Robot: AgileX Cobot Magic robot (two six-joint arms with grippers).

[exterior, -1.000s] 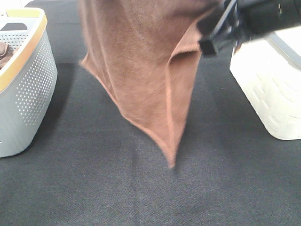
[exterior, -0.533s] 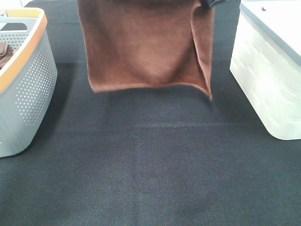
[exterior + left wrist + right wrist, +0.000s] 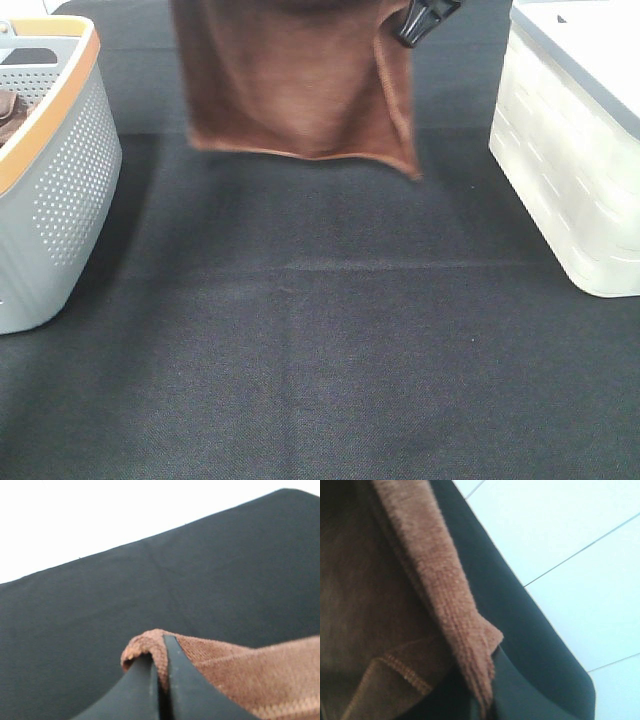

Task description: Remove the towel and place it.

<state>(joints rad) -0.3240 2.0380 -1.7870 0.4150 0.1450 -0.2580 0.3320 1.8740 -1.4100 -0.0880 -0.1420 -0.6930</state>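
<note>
Far left: grey perforated basket point(image 3: 60, 190) with an orange rim, a brown item point(image 3: 8, 115) showing over the rim. Everything sits on a black table cloth point(image 3: 320, 350).

Left gripper point(image 3: 161, 677) is out of the high view. Its wrist view shows two black jaws pressed together, pinching a hemmed corner of the towel point(image 3: 295, 85).

The towel hangs in the air at far centre, spread between the two grippers, its top cut off by the frame. The bottom hem is clear of the table cloth. The towel's right edge folds forward, and the lower right corner droops lowest.

Right gripper point(image 3: 415, 25) is only partly seen at the top of the high view, at the towel's upper right. Its jaws are clamped on the towel's edge, seen close in its wrist view.

Right: white ribbed bin point(image 3: 570, 180) with a grey-edged top, well apart from the towel.
</note>
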